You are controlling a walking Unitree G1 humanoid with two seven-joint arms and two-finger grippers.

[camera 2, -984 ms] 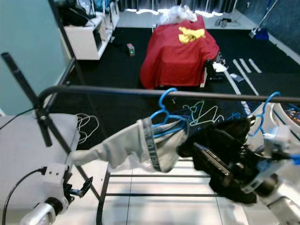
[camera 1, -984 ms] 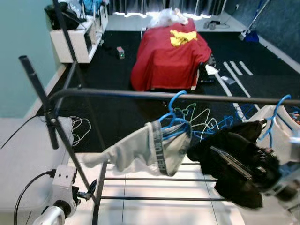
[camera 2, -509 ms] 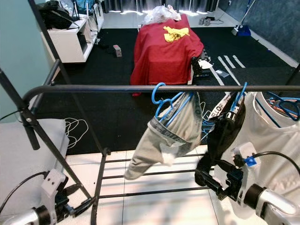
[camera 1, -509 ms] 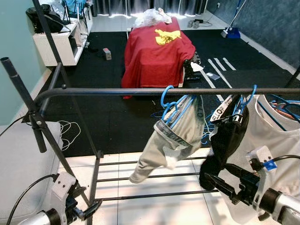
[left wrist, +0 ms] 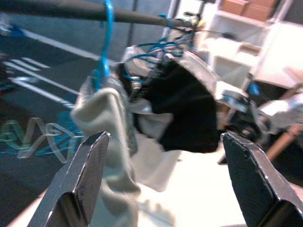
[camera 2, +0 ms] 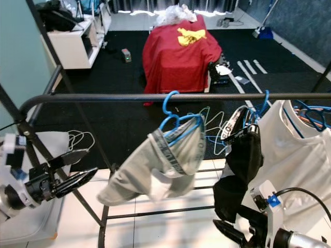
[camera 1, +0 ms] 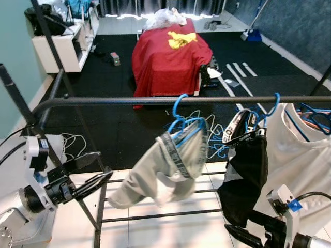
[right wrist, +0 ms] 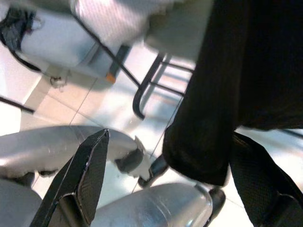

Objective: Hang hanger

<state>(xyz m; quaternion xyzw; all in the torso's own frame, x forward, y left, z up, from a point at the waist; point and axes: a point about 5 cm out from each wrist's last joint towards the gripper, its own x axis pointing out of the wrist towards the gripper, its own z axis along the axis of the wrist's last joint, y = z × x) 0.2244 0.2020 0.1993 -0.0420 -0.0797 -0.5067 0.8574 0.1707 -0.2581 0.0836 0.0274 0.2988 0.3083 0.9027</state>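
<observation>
The rail [camera 1: 155, 100] of the clothes rack runs across the head views from 9 to 3 o'clock. A blue hanger [camera 1: 182, 122] hooks over the rail near centre and carries grey underwear [camera 1: 165, 168], which hangs tilted toward 7 o'clock. Just beside it, toward 3 o'clock, a second blue hanger [camera 1: 266, 107] on the rail carries a black garment [camera 1: 245, 178]. A white shirt [camera 1: 302, 155] hangs next to the black garment at the 3 o'clock edge.

The left gripper [camera 1: 93, 175] is raised at 8 o'clock, fingers spread apart and empty, pointing toward the grey underwear and clear of it. In the left wrist view both fingers [left wrist: 90, 175] frame the underwear and black garment with a wide gap between them.

The right gripper [camera 2: 230, 232] sits low at 5 o'clock, below the black garment, fingers apart and holding nothing; the right wrist view shows the black garment's hem between the spread fingers [right wrist: 90, 170].

Beyond the rail, at 12 o'clock, a red cloth [camera 1: 168, 59] covers furniture on dark flooring. A white shelf [camera 1: 59, 49] stands at 10 o'clock.
</observation>
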